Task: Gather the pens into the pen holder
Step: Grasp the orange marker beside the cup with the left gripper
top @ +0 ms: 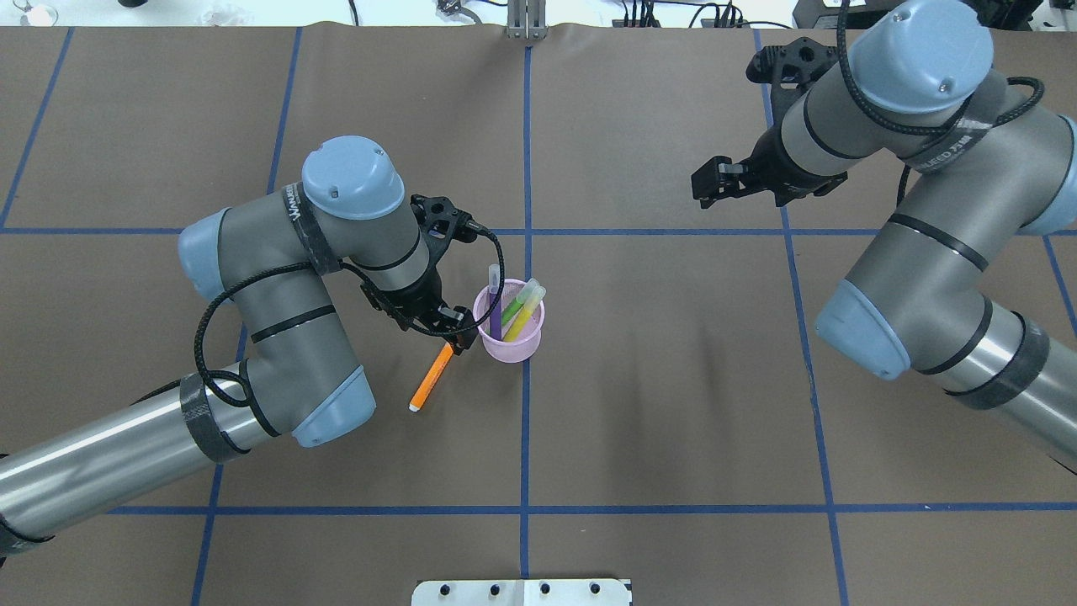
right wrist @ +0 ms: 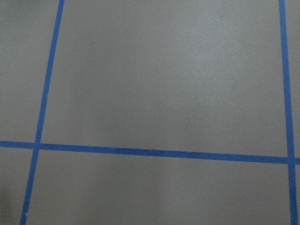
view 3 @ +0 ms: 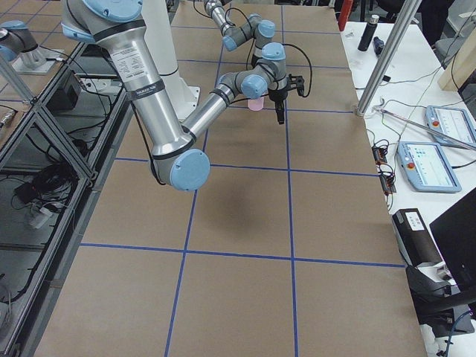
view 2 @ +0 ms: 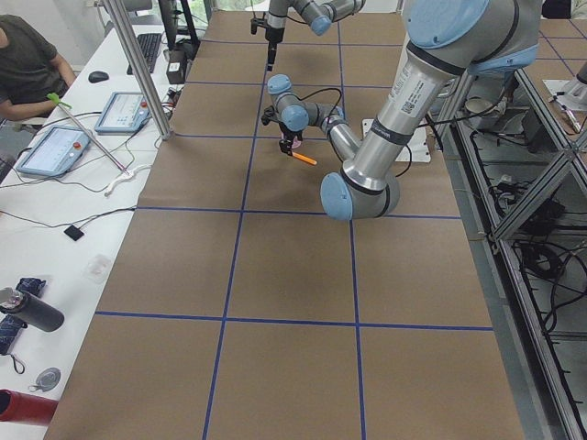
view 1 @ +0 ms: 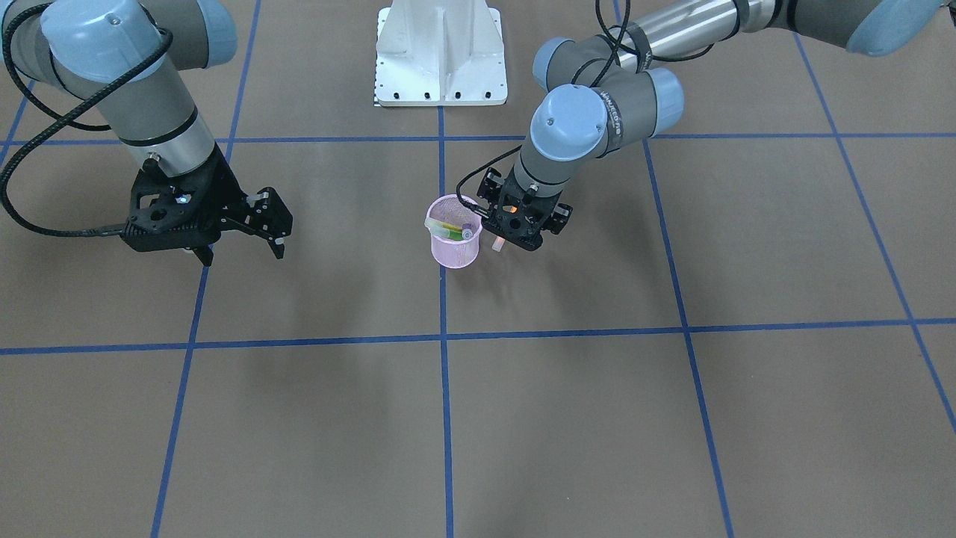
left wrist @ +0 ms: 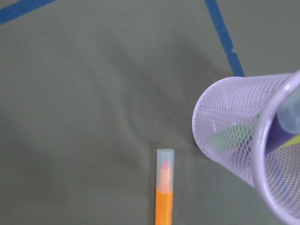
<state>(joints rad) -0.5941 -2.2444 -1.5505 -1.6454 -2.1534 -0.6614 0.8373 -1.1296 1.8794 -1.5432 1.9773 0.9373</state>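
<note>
Orange pen (top: 431,380) — gripped by left hand (top: 455,343) beside pen holder (top: 510,348).

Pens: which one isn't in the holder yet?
The orange pen, held in the left gripper just beside the pen holder. The other pens stand inside the holder.

Even, diffuse overhead light fills every view, casting only soft, faint shadows on the brown table (view 1: 567,418). The fixed views are sharp. The left wrist view is softer, with the near rim of the pen holder (left wrist: 225,126) blurred and the orange pen (left wrist: 164,201) slightly hazy, and the right wrist view is dimmer and grainy.
</note>
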